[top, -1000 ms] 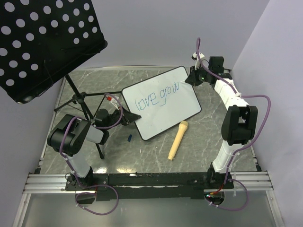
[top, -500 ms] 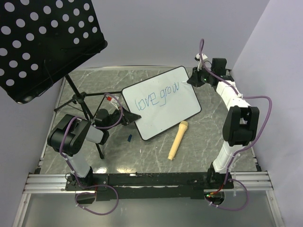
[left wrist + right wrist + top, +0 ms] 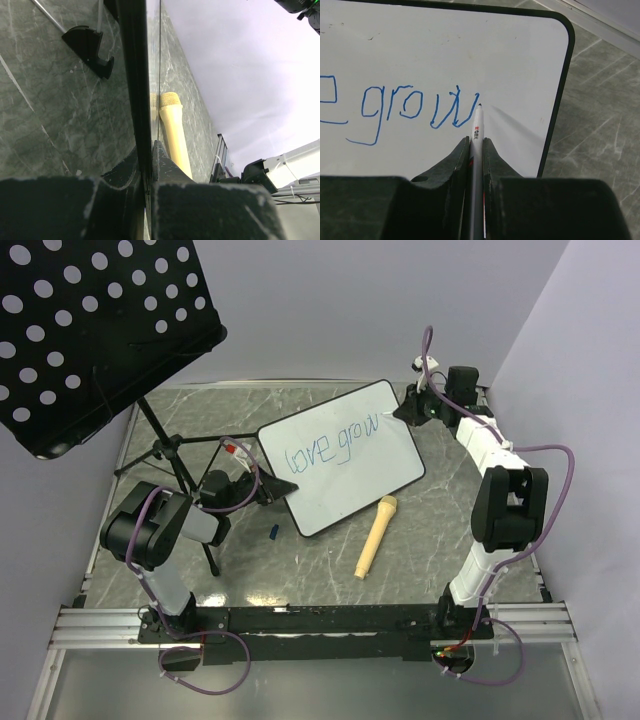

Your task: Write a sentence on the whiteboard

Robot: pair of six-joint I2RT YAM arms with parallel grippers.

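The whiteboard (image 3: 352, 472) stands tilted mid-table with blue letters "love grow" (image 3: 333, 447) on it. My left gripper (image 3: 268, 490) is shut on the board's left edge. In the left wrist view the black rim (image 3: 136, 75) runs edge-on between the jaws of that gripper (image 3: 148, 150). My right gripper (image 3: 404, 412) is at the board's far right corner, shut on a white marker (image 3: 477, 131). The marker's tip sits just right of the "w" of "grow" (image 3: 415, 109) on the whiteboard (image 3: 445, 45). The right gripper (image 3: 477, 141) clamps the marker's barrel.
A black music stand panel with round holes (image 3: 90, 330) on a tripod (image 3: 175, 465) overhangs the left. A beige microphone-shaped object (image 3: 375, 537) lies in front of the board and also shows in the left wrist view (image 3: 172, 131). A small blue cap (image 3: 273, 532) lies near the left gripper.
My right arm has shifted slightly to the right at the board's far corner with the marker. The letters read the same. The left arm has not moved.
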